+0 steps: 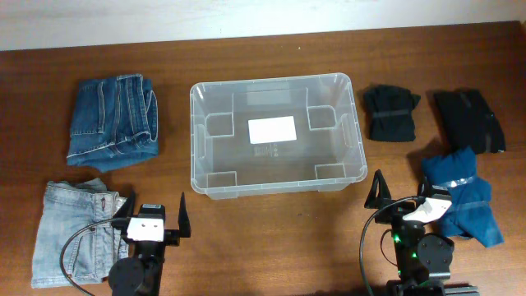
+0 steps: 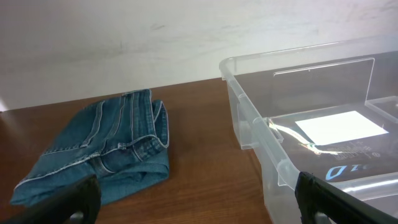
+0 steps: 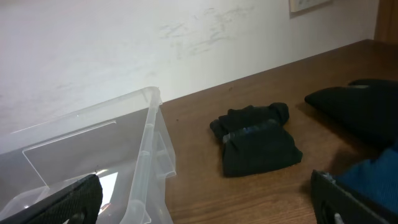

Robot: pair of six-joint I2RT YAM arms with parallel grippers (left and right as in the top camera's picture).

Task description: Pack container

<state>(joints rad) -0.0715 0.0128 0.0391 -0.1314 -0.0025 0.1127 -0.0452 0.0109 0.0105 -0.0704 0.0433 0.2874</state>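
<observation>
The container (image 1: 196,140) is a clear plastic tub in the middle of the table, with a white label (image 1: 272,130) on its bottom and nothing inside. My left gripper (image 1: 153,210) stands open near the front edge, left of the tub's front corner. In the left wrist view the folded dark blue jeans are to the left, with the container (image 2: 247,102) to the right. My right gripper (image 1: 403,191) is open by the tub's front right corner. The right wrist view has that gripper (image 3: 205,199) between the container (image 3: 149,140) and a black garment (image 3: 258,146). Neither gripper holds anything.
Folded dark blue jeans (image 1: 113,119) lie left of the tub, and light blue jeans (image 1: 70,234) lie under the left arm's side. On the right are two black garments (image 1: 392,113) (image 1: 470,119) and a blue garment (image 1: 460,193) close beside the right gripper.
</observation>
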